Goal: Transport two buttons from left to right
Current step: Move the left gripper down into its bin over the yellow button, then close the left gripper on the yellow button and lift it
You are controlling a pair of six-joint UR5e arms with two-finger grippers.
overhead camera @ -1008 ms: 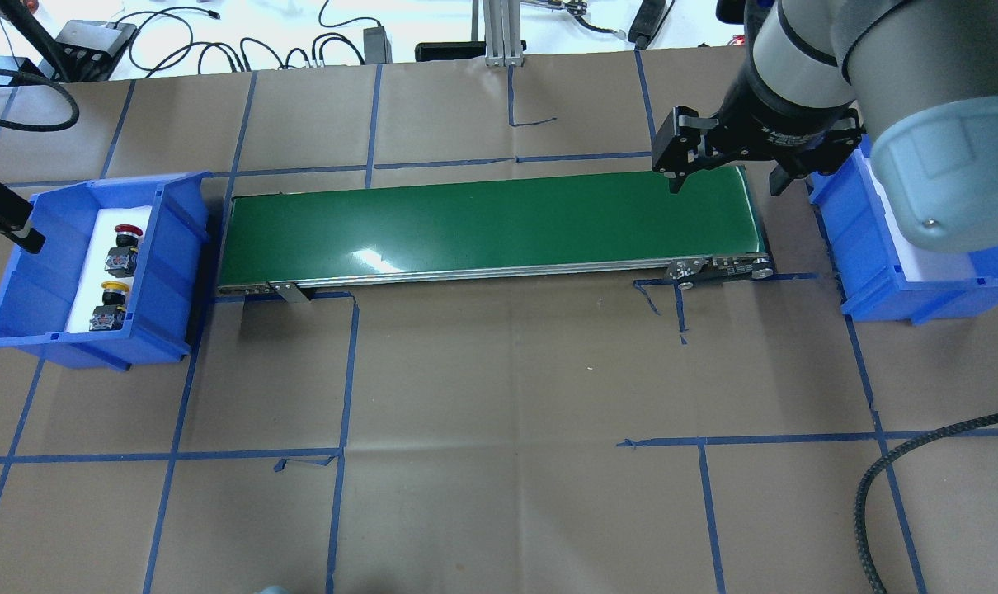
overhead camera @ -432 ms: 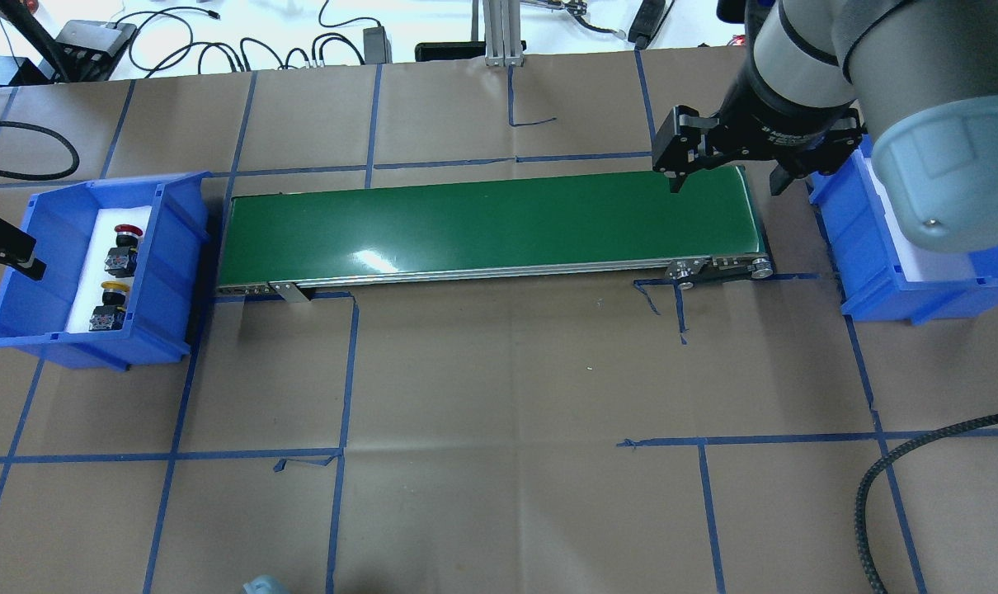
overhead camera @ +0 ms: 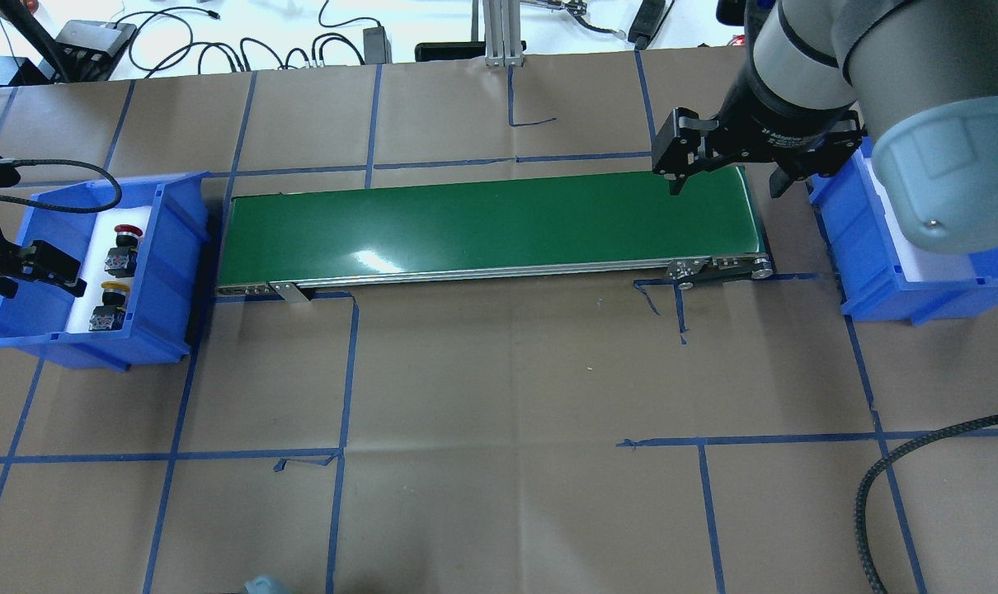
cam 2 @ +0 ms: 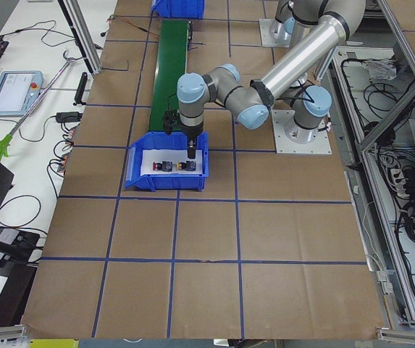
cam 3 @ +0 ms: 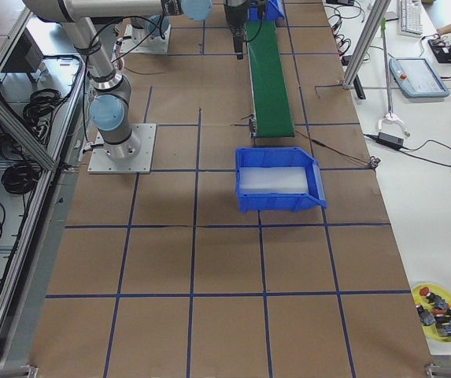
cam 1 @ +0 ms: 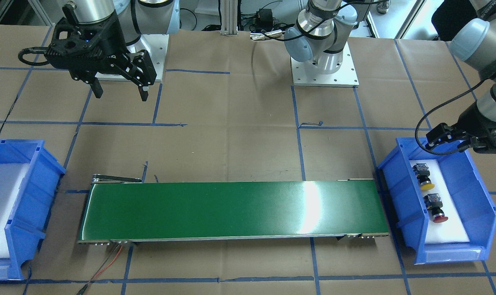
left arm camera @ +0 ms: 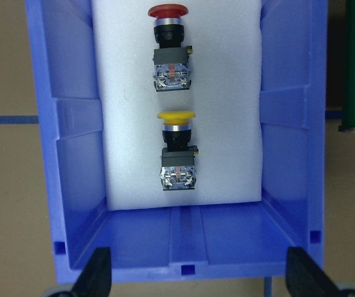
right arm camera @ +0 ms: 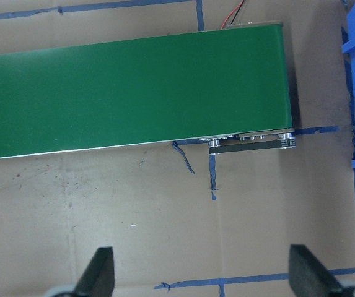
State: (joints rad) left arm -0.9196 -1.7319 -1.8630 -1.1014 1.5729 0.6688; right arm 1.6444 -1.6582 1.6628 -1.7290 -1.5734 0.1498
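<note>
Left gripper (left arm camera: 200, 277) open at bin (left arm camera: 72, 154) edge, aligned on yellow button (left arm camera: 176, 151), likely for pickup. Right gripper (overhead camera: 724, 186) open over table beside belt (overhead camera: 491, 223) end, probably to receive.

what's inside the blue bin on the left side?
A white foam pad with the red button and the yellow button lying on it, apart. The bin floor under the foam is covered.

With jaws spread wide, the left gripper (left arm camera: 199, 273) and right gripper (cam 1: 121, 96) both seemingly point straight down.
</note>
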